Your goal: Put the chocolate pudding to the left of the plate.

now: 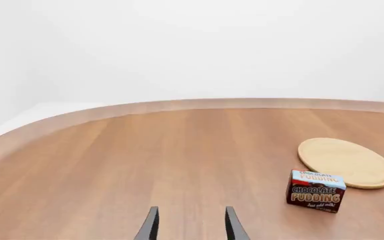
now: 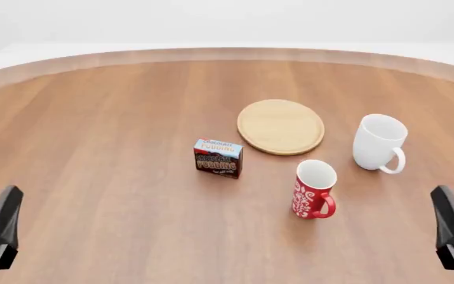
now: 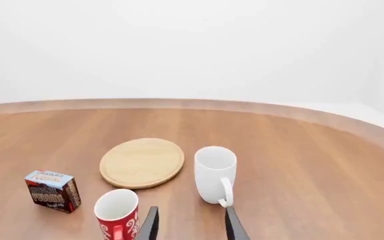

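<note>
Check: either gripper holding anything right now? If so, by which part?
Nothing held. Left gripper and right gripper both have open, empty jaws. The brown-and-red chocolate pudding carton sits untouched on the wooden table beside the light-wood round plate.

Matt printed carton chocolate pudding [image 2: 218,158], pale smooth wood plate [image 2: 281,126], satin wood-grain table [image 2: 101,130], seemingly glazed white mug [image 2: 378,142]

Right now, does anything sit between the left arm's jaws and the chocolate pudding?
Nothing visible does. In the left wrist view only bare table lies between the open left gripper and the chocolate pudding. Both mugs stand beyond the pudding, toward the right arm's side.
</note>
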Action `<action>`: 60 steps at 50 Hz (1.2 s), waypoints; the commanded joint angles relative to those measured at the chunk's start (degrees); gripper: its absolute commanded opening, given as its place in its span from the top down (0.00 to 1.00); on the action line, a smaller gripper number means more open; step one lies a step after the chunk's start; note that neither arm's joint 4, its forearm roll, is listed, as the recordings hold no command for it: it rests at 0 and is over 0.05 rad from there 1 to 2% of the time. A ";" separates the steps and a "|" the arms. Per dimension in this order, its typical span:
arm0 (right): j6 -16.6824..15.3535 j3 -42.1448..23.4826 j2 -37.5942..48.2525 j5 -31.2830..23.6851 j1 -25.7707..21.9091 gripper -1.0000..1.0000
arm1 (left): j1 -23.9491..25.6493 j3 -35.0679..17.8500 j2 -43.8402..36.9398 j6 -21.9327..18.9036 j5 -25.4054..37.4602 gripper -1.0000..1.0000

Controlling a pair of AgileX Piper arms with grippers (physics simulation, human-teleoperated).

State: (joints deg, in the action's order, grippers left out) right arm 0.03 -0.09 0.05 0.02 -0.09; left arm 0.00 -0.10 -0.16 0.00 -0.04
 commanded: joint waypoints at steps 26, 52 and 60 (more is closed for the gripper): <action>-4.12 -23.87 20.63 0.73 -10.24 0.00 | 0.00 -0.15 -0.25 0.00 -0.06 0.00; -18.24 -48.04 52.04 -5.13 -19.62 0.00 | 0.00 -0.15 -0.25 0.00 -0.06 0.00; -19.22 -50.44 56.69 -7.53 -24.22 0.00 | 0.00 -0.15 -0.25 0.00 -0.06 0.00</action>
State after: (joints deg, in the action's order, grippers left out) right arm -16.84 -45.60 48.54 -4.77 -19.89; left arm 0.00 -0.24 -0.42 0.00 -0.10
